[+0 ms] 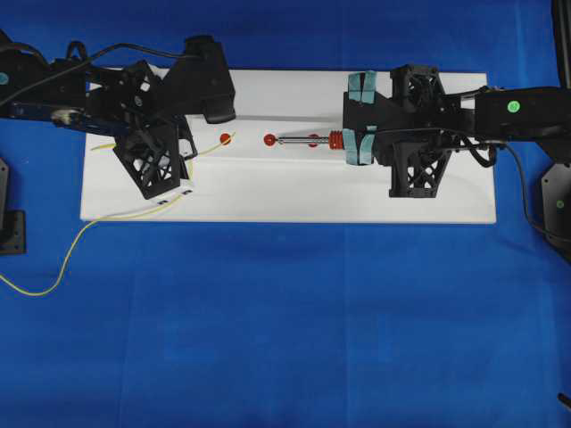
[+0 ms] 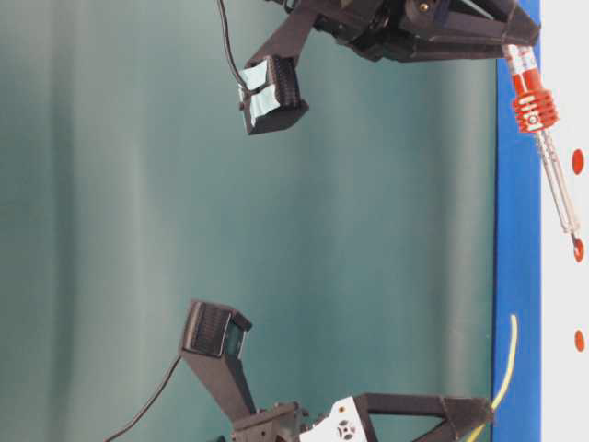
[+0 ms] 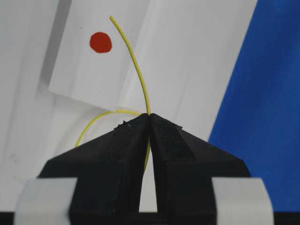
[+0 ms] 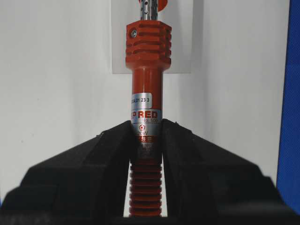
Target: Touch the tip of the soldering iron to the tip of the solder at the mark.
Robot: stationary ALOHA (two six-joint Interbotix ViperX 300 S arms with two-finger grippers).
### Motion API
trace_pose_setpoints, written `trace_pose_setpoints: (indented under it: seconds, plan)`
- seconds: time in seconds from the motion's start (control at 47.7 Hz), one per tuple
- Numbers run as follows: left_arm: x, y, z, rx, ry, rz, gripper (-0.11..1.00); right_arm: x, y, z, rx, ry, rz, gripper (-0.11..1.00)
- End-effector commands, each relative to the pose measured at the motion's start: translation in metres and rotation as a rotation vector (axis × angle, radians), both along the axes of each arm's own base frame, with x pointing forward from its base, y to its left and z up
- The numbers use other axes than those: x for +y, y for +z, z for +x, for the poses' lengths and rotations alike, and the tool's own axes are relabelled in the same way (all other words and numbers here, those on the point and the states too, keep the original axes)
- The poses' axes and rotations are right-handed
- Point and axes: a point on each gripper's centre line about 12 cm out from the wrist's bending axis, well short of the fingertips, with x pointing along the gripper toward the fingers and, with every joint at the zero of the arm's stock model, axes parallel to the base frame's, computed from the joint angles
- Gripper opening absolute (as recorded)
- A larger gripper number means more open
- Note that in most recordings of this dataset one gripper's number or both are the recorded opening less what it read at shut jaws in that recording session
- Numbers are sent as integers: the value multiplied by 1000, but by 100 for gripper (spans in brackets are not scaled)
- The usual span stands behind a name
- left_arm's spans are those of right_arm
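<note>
My left gripper (image 3: 149,115) is shut on the solder (image 3: 138,70), a thin yellow wire. Its free end curves up and stops just beside a red mark (image 3: 101,42). In the overhead view that solder (image 1: 211,147) tip lies by the leftmost red mark (image 1: 225,137). My right gripper (image 4: 146,126) is shut on the soldering iron (image 4: 147,44), clamped on its silver band. The soldering iron (image 1: 303,140) slopes down, its silver tip at the middle red mark (image 1: 269,139). A gap of white board separates the two tips.
The white board (image 1: 294,192) lies on a blue cloth (image 1: 294,330). A third red mark (image 1: 313,140) sits under the iron's shaft. The solder's slack trails off the board's left front onto the cloth. The right wrist camera's black cord (image 1: 522,192) runs off to the right.
</note>
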Motion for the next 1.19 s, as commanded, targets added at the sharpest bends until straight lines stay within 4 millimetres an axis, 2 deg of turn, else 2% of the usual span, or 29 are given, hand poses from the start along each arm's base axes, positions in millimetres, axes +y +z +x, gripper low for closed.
trace_pose_setpoints:
  seconds: [0.0, 0.147, 0.272, 0.545, 0.776, 1.027, 1.174]
  plan:
    - [0, 13, 2, -56, 0, 9, 1, -2, 9, 5, -37, 2, -7, 7]
    - [1, 14, 4, -59, -3, 11, 1, -2, 12, 6, -52, 5, -9, 7]
    - [1, 14, 3, -59, -2, 10, 1, -1, 24, 2, -82, 4, -14, 7]
    - [0, 13, 2, -56, -1, 9, 1, 0, 47, -23, -146, 4, -44, 7]
    - [0, 13, 2, -56, -2, 9, 1, 0, 49, -46, -165, -12, -45, 7]
    - [0, 14, 6, -60, 3, 6, 1, 0, 48, -44, -161, -13, -44, 7]
    - [-1, 17, 23, -70, -8, 8, 1, 0, 48, -44, -157, -12, -45, 7]
